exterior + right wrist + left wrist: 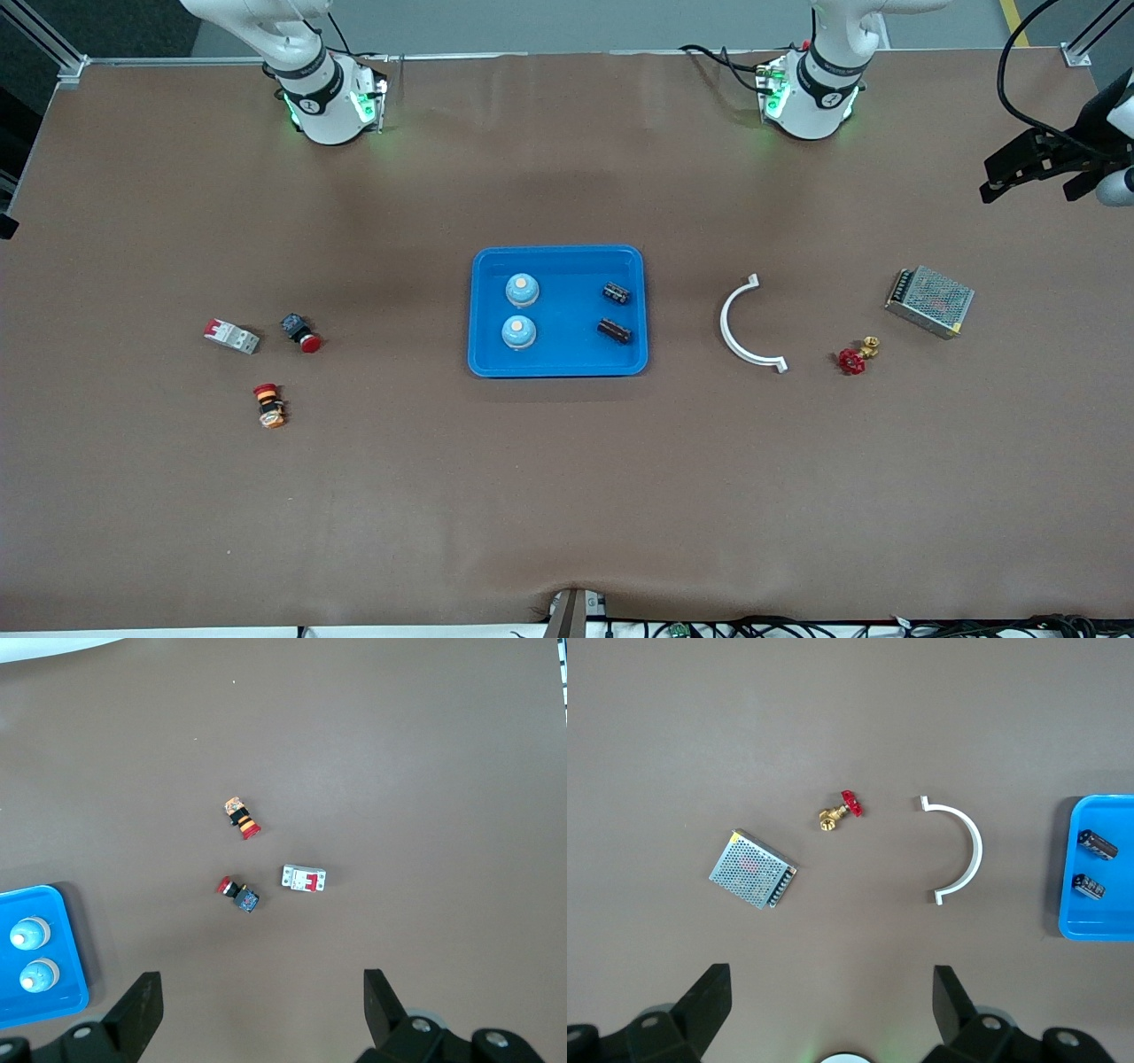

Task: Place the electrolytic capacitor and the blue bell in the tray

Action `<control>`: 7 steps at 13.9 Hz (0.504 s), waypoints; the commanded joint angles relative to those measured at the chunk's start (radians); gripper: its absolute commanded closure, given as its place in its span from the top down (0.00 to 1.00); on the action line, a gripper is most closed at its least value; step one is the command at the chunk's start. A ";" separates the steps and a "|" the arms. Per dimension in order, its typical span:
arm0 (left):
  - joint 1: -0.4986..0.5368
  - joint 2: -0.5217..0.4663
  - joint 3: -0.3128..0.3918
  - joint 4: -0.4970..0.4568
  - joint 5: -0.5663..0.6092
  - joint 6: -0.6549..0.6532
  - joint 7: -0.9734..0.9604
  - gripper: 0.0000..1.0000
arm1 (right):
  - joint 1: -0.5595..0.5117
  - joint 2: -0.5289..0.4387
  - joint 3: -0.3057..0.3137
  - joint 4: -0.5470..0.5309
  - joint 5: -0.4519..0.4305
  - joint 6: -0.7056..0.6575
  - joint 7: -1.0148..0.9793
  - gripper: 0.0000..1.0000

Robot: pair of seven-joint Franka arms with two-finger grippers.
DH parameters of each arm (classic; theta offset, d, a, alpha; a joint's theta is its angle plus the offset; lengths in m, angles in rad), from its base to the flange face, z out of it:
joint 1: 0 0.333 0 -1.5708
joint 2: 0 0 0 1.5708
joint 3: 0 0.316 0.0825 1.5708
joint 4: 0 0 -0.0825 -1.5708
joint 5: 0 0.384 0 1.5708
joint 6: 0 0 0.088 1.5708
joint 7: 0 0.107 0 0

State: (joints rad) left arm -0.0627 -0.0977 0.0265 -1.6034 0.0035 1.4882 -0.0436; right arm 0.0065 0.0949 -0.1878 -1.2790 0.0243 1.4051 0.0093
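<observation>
— We see a brown tabletop (pixel 567 496) with both arm bases along its top edge. Where is the tray?

— The bright-blue tray (pixel 558 365) sits mid-table. In it we count two blue bells (pixel 522 289) toward the right arm's end and two dark electrolytic capacitors (pixel 617 292) toward the left arm's end, all apart from each other.

— And the claws?

— The left gripper (pixel 1032 168) hangs wide and empty over the tabletop's left-arm edge. The right gripper (pixel 257 1010) also stands wide, holding nothing.

— What else do we see?

— Toward the left arm's end lie a white curved bracket (pixel 744 323), a red-handled brass valve (pixel 858 356) and a metal power supply (pixel 930 301). Toward the right arm's end lie a circuit breaker (pixel 232 336) and two red push buttons (pixel 301 333).
</observation>
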 commanded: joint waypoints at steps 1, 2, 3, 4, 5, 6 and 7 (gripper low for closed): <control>0.001 -0.039 -0.003 -0.020 0.000 -0.017 -0.002 1.00 | -0.023 -0.032 0.021 -0.034 -0.003 0.005 -0.003 1.00; 0.001 -0.045 -0.005 -0.023 0.000 -0.017 -0.002 1.00 | -0.025 -0.032 0.022 -0.034 -0.003 0.005 -0.003 1.00; 0.001 -0.048 -0.006 -0.027 -0.002 -0.019 -0.002 1.00 | -0.036 -0.032 0.027 -0.037 -0.001 0.006 -0.003 1.00; 0.000 -0.056 -0.007 -0.038 -0.002 -0.017 -0.004 1.00 | -0.039 -0.032 0.031 -0.039 -0.001 0.006 -0.003 1.00; 0.000 -0.057 -0.007 -0.038 -0.002 -0.017 -0.004 1.00 | -0.046 -0.032 0.040 -0.039 -0.001 0.006 -0.003 1.00; 0.000 -0.057 -0.007 -0.038 -0.002 -0.016 -0.005 1.00 | -0.054 -0.032 0.048 -0.039 -0.001 0.006 -0.003 1.00; -0.002 -0.057 -0.008 -0.038 -0.002 -0.016 -0.005 1.00 | -0.054 -0.032 0.050 -0.039 -0.001 0.006 -0.003 1.00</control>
State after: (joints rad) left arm -0.0634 -0.1248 0.0235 -1.6137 0.0035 1.4729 -0.0436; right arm -0.0164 0.0949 -0.1723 -1.2828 0.0242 1.4051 0.0093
